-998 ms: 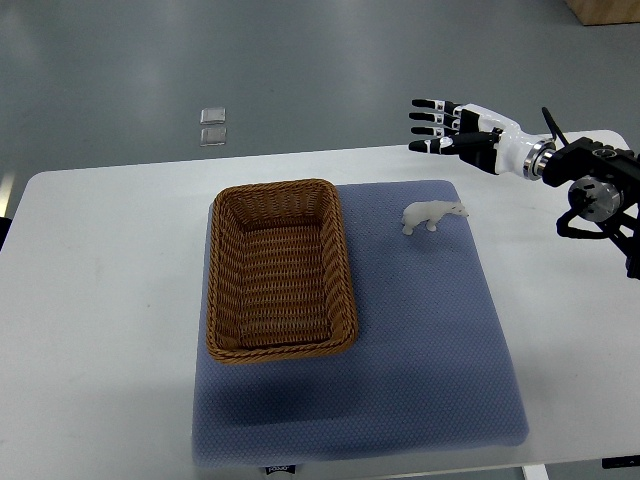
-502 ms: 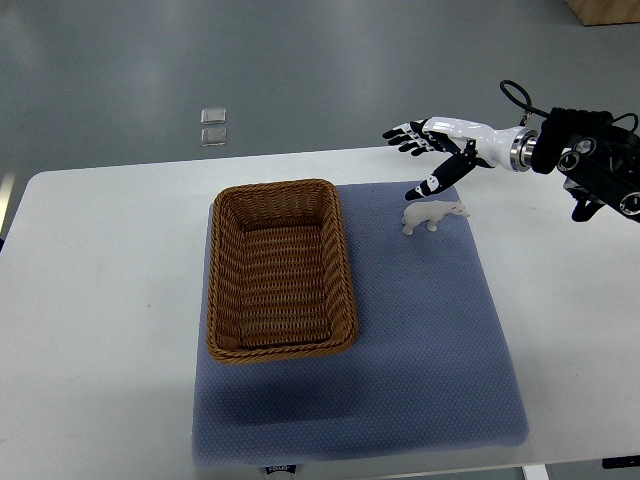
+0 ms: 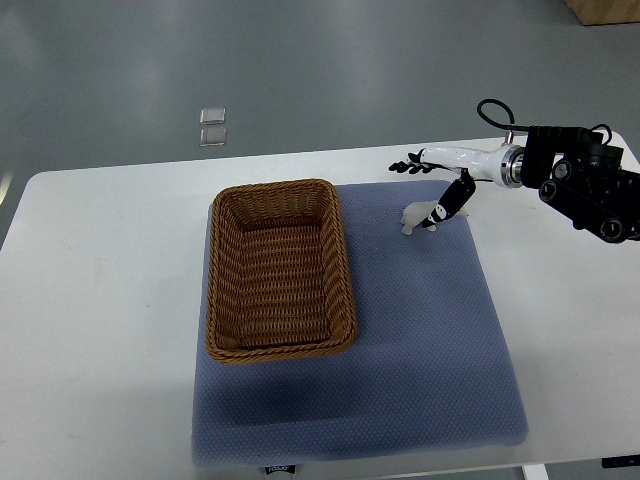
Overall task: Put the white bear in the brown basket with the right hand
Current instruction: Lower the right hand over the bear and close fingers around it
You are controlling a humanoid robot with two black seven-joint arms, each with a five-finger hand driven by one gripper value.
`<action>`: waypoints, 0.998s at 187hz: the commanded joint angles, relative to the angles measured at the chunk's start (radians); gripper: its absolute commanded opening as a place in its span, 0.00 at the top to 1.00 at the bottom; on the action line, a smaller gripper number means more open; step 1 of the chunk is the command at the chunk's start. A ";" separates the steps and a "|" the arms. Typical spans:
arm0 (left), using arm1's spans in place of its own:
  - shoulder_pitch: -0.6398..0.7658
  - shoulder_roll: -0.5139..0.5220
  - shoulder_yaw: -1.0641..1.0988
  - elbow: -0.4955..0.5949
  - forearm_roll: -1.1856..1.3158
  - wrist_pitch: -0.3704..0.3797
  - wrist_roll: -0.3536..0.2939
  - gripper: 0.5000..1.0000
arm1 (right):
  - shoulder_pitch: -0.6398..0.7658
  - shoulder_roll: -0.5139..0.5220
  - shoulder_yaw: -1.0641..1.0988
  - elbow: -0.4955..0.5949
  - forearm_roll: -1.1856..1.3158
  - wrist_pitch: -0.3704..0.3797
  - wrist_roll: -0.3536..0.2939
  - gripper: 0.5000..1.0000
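Top view: a white table (image 3: 100,300) carries a blue mat (image 3: 420,350). The brown basket (image 3: 280,268) lies on the left part of the mat, its long side running from the far edge toward the near edge, with nothing inside it. The white bear (image 3: 420,217) stands on the mat near its far right corner, well apart from the basket.

The right hand (image 3: 440,180) comes in from the right edge over the table's far right corner, turned edge-on above the bear. Its fingers (image 3: 404,166) are spread out flat and hold nothing, while the thumb (image 3: 452,203) points down, overlapping the bear's right end; whether it touches cannot be told.
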 commanded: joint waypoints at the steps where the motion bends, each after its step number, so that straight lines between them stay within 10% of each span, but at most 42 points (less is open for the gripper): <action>1: 0.000 0.000 0.000 0.000 0.000 0.000 0.000 0.00 | -0.004 0.002 -0.007 -0.006 -0.003 -0.007 -0.001 0.15; 73: 0.000 0.000 0.000 0.000 0.000 0.000 0.000 0.00 | -0.004 0.055 -0.059 -0.078 -0.005 -0.056 -0.009 0.20; 187: 0.000 0.000 0.000 0.000 0.000 0.000 0.000 0.00 | -0.002 0.063 -0.076 -0.090 -0.005 -0.055 -0.007 0.70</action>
